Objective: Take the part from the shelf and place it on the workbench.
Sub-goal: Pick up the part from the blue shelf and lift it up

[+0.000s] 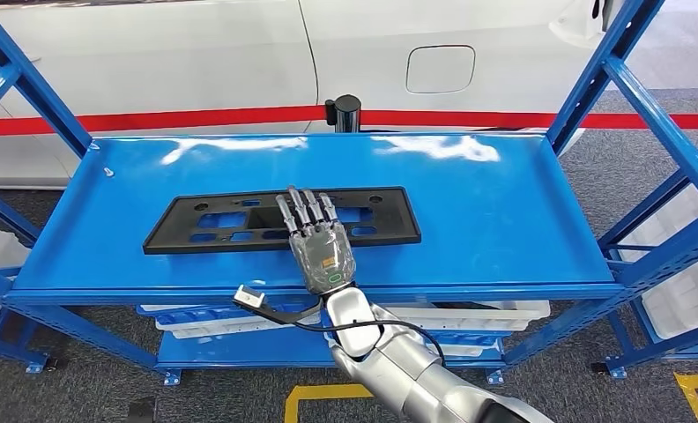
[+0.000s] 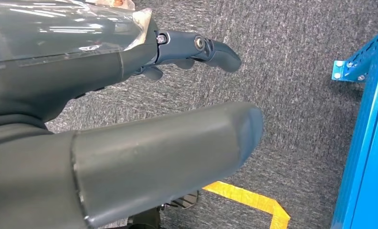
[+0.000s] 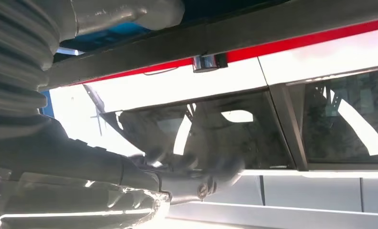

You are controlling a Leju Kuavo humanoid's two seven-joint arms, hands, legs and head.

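- The part, a flat black slotted plate, lies on the blue shelf with its long side running across in front of the robot.
- The right hand lies palm-down over the plate's near edge, fingers stretched forward onto its middle and slightly spread; whether the thumb is tucked under the near edge cannot be told, so no firm grip shows.
- The step in hand looks like securing the plate. A good grasp probably needs the thumb under the near edge and the fingers pressing from above, since the plate lies flush on the shelf.
- The hand sits slightly right of the plate's middle, so the longer left end may sag or swing when lifted; a level, slow lift would suit.
- The shelf posts stand well to either side of the hand; the long plate should come straight back towards the robot.
- The left hand hangs above grey carpet, fingers apart, holding nothing.
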